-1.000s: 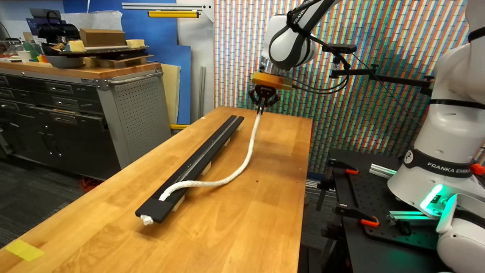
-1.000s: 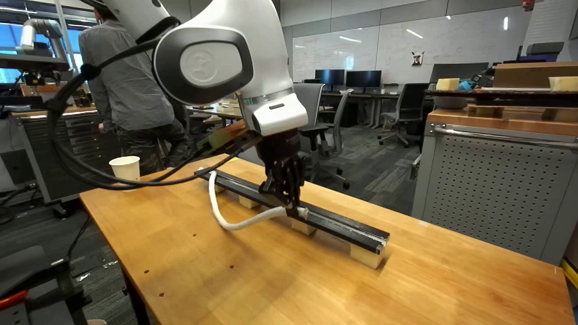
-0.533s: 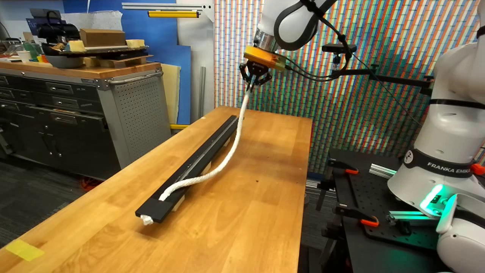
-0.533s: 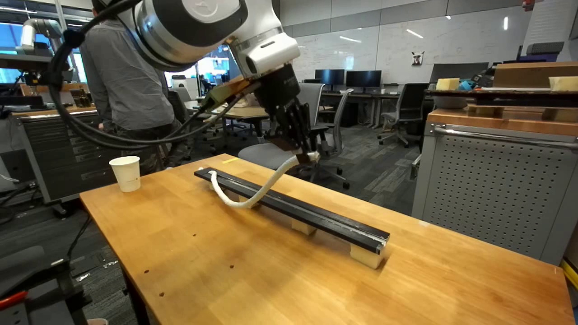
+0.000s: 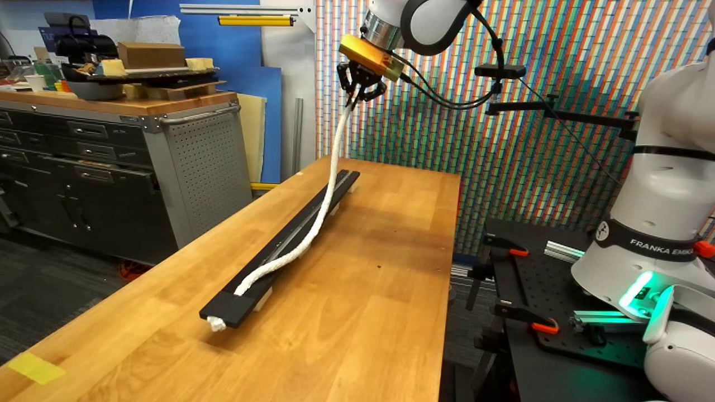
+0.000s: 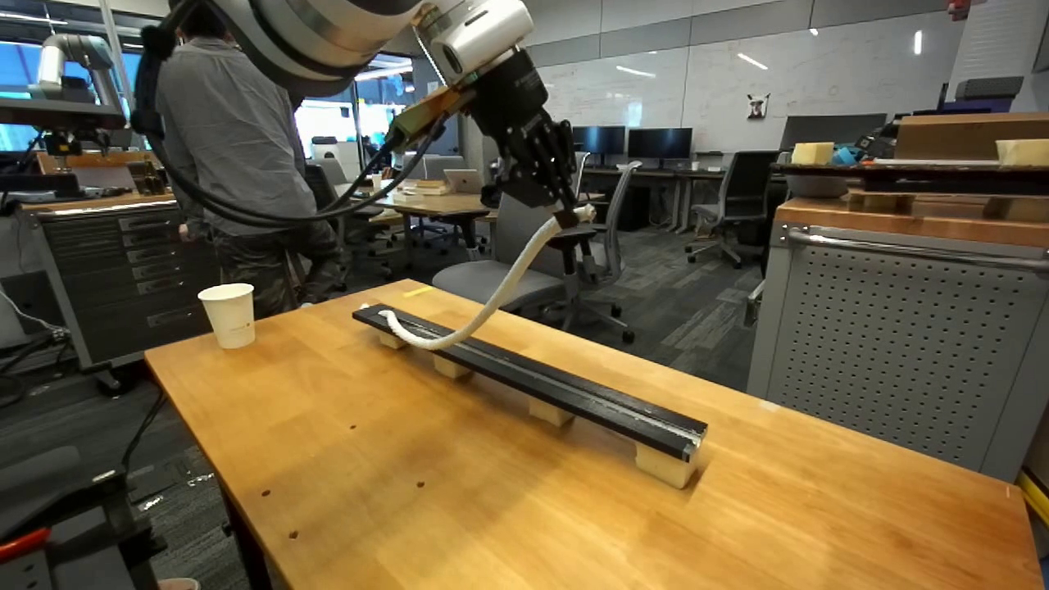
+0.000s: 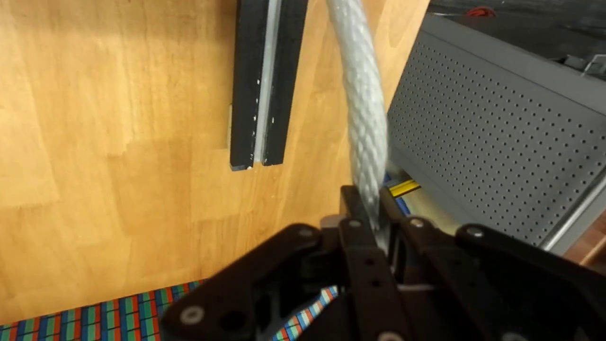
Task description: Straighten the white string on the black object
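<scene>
The string (image 7: 367, 109) is pinched near its upper end between the fingers (image 7: 360, 248), its lower part touching the black bar (image 6: 537, 378).

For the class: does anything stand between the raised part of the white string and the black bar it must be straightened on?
Nothing visible does. The gripper holds the white string near one end, in the air; the string curves down to the black bar. The paper cup stands apart from both.

White string (image 5: 330, 190) curving upward, lower end on straight black bar (image 6: 590, 401)
</scene>
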